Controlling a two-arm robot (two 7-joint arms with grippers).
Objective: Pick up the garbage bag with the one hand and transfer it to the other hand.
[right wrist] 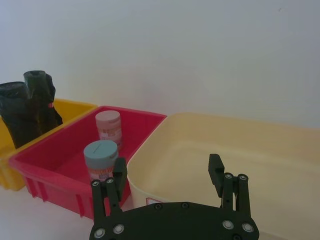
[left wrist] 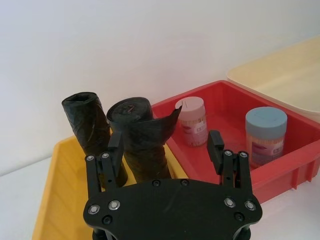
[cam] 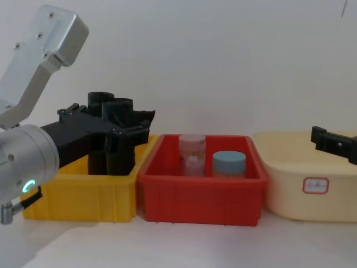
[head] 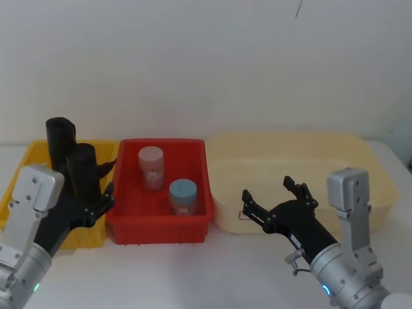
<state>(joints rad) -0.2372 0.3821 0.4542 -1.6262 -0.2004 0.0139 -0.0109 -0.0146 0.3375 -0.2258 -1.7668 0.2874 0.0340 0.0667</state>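
Two black rolls stand upright in the yellow bin (head: 32, 153). The garbage bag (head: 60, 137) (left wrist: 86, 120) (cam: 97, 100) is the tight roll at the back. The other roll (head: 84, 172) (left wrist: 141, 137), with a loose side flap, stands in front of it. My left gripper (head: 96, 201) (left wrist: 165, 145) (cam: 106, 125), on a silver wrist with a green light, is open at the rolls. The flapped roll stands between its fingers, close to one finger (left wrist: 114, 146). My right gripper (head: 273, 193) (right wrist: 168, 170) (cam: 330, 140) hangs open and holds nothing, before the cream tub.
A red bin (head: 159, 230) between the yellow bin and the cream tub (head: 290, 138) holds a pink-lidded jar (head: 152, 167) and a blue-lidded jar (head: 183, 196). A white wall stands close behind the bins. White tabletop lies in front of them.
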